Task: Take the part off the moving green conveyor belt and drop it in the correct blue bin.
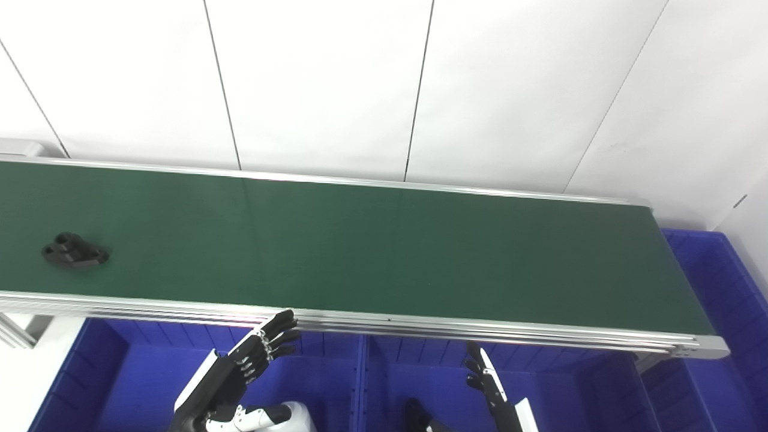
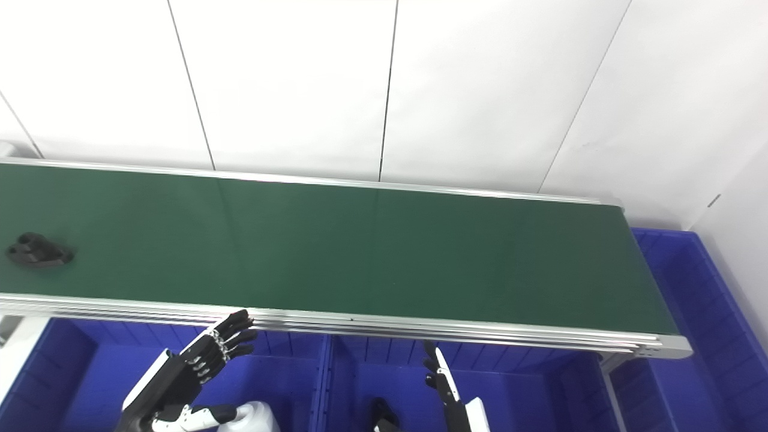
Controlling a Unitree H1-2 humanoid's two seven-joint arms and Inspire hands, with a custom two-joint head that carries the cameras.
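Note:
A black part (image 1: 74, 250) with a flat base and two raised bosses lies on the green conveyor belt (image 1: 372, 252) at its far left; it also shows in the right eye view (image 2: 38, 250). My left hand (image 1: 257, 354) is open and empty, fingers spread, just below the belt's near rail, well to the right of the part. My right hand (image 1: 485, 378) is open and empty, fingers pointing up, lower down over the right front bin.
Blue bins sit below the belt's near edge: one on the left (image 1: 138, 384), one on the right (image 1: 552, 390), split by a divider (image 1: 362, 378). Another blue bin (image 1: 720, 282) stands past the belt's right end. A dark part of my right arm shows over the right front bin. A white wall stands behind.

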